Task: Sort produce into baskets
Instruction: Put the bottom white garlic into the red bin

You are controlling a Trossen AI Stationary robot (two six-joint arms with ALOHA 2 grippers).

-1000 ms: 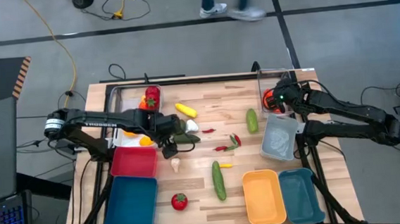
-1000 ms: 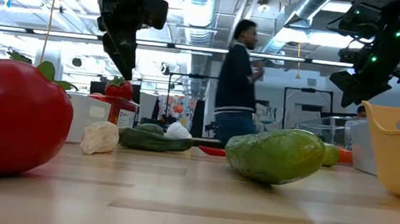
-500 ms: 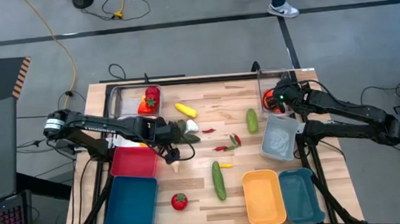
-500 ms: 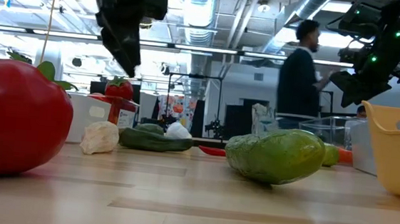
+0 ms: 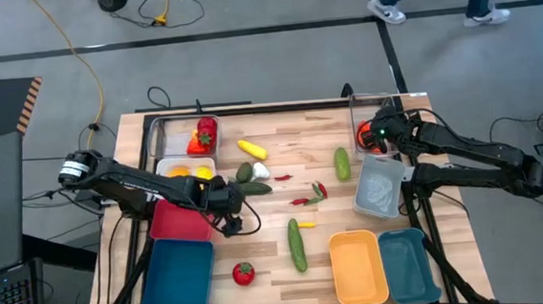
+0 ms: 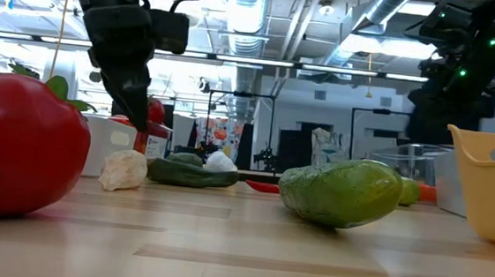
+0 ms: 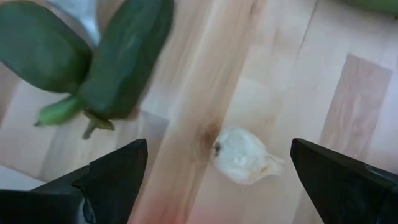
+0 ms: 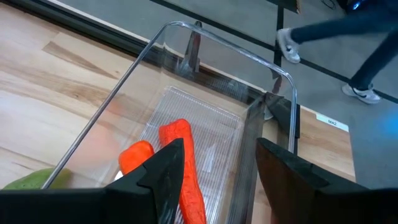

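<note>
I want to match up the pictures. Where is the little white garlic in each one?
High view: the garlic lies on the table under the left gripper, right of the red basket.
Low view: it sits at left, beside the big tomato.
Left wrist view: it is in the middle, between the open fingers.
Right wrist view: not in it.
Shared landmark: the dark green cucumber next to it.

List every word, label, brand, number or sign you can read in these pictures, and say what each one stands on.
No text reads clearly in any view.
Small white sticker on the wooden table, at its far corner: short dark print, too small to read.
Black-and-yellow hazard stripes on the grey floor platform beside the table: a warning marking, no words.
</note>
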